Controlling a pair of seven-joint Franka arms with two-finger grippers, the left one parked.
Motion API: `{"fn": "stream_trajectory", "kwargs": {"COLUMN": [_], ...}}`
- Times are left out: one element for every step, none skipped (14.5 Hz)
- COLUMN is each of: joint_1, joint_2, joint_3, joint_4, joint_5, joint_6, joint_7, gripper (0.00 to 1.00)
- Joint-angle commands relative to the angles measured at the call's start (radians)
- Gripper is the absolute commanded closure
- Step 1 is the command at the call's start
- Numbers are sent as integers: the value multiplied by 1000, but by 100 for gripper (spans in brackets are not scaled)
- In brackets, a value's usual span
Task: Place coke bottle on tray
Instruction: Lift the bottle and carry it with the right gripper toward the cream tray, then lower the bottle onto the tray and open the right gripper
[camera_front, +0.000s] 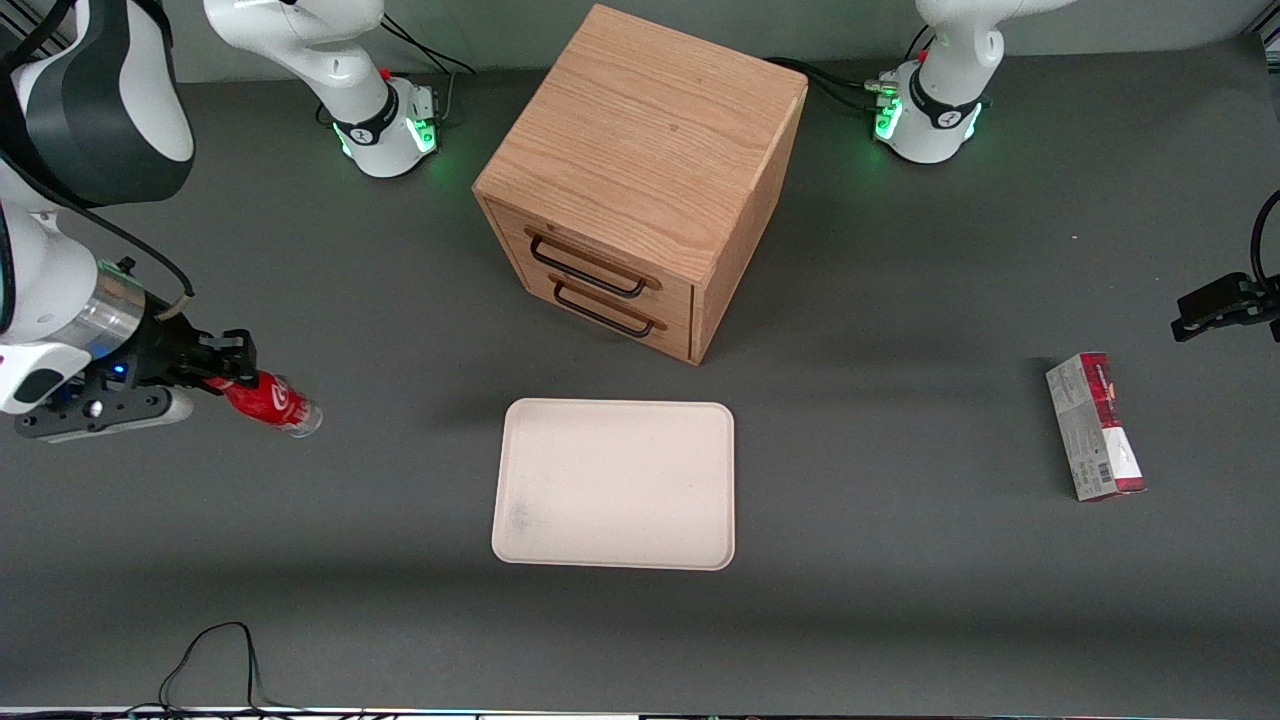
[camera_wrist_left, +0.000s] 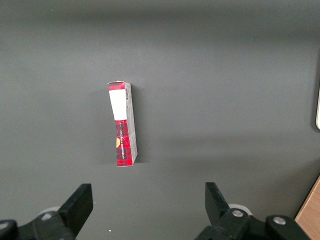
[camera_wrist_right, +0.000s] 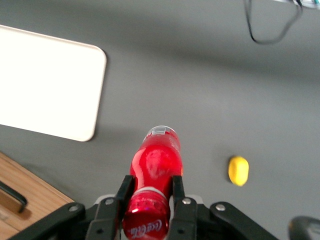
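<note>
My right gripper is shut on the coke bottle, a small red bottle with white script and a clear base. It holds the bottle by the neck, tilted, above the table at the working arm's end. In the right wrist view the gripper has its fingers pressed on either side of the bottle just below the red cap. The cream tray lies flat on the table, in front of the wooden drawer box, well off sideways from the bottle. It also shows in the right wrist view.
A wooden drawer box with two black handles stands farther from the front camera than the tray. A red and grey carton lies toward the parked arm's end. A yellow lemon-like lump lies on the table. A black cable loops at the near edge.
</note>
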Motion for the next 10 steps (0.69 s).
{"fn": "stream_trajectory", "kwargs": {"joint_1": [-1,2,2,3,5,14,31,49,69,84], "joint_2": [179,232,278,321,350,379,417,448,480,515], "joint_3": [88,122,159,196,224,245,257,262,273,279], "joint_4": [258,306,341,358,360,359,359,357,355,354], "joint_5": [-11,-14,-15,-18,-24,-46,-76,-105,-144,-194], "joint_6": [-56,-53,-40,-19,27,77,119,166,211,251], "joint_7": [8,39,74,102,117,123,128,155,195,218], "gripper": [100,100,100,100,100,100,100,100,100,100]}}
